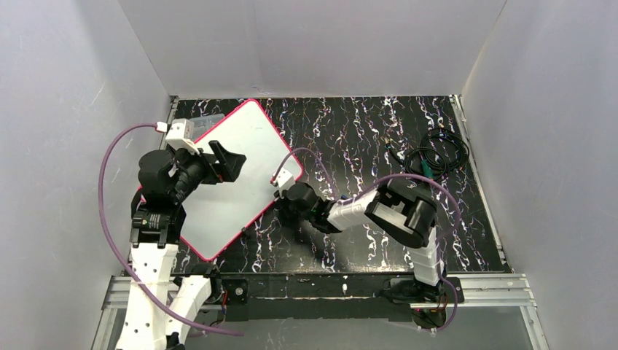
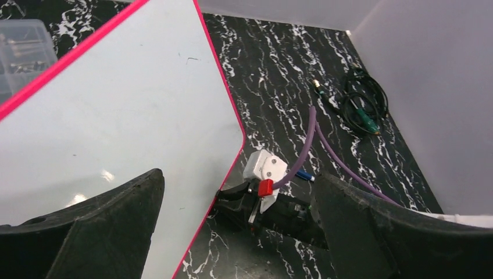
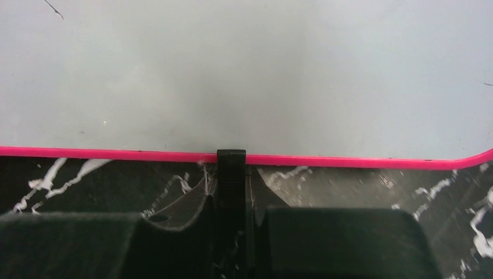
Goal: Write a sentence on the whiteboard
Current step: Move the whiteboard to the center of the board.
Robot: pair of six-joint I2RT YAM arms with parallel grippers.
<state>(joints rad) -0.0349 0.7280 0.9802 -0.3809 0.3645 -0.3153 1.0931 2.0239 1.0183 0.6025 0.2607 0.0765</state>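
Note:
The whiteboard (image 1: pixel 237 157) lies slanted on the left half of the black marbled table, white with a pink rim. No sentence shows on it, only a few tiny dark specks (image 2: pixel 190 58). My left gripper (image 1: pixel 232 166) hovers over the board's middle, open and empty, with its fingers wide apart in the left wrist view (image 2: pixel 238 174). My right gripper (image 1: pixel 279 191) sits at the board's right edge. In the right wrist view its jaws (image 3: pixel 231 171) are shut on a narrow black marker-like bar (image 3: pixel 231 163) whose tip reaches the pink rim (image 3: pixel 349 160).
A clear plastic compartment box (image 2: pixel 23 52) stands behind the board's far left corner (image 1: pixel 202 120). A coil of black cable (image 1: pixel 436 154) lies at the back right. A small blue-and-white stub (image 2: pixel 306 176) shows beside my right wrist. White walls close the table in.

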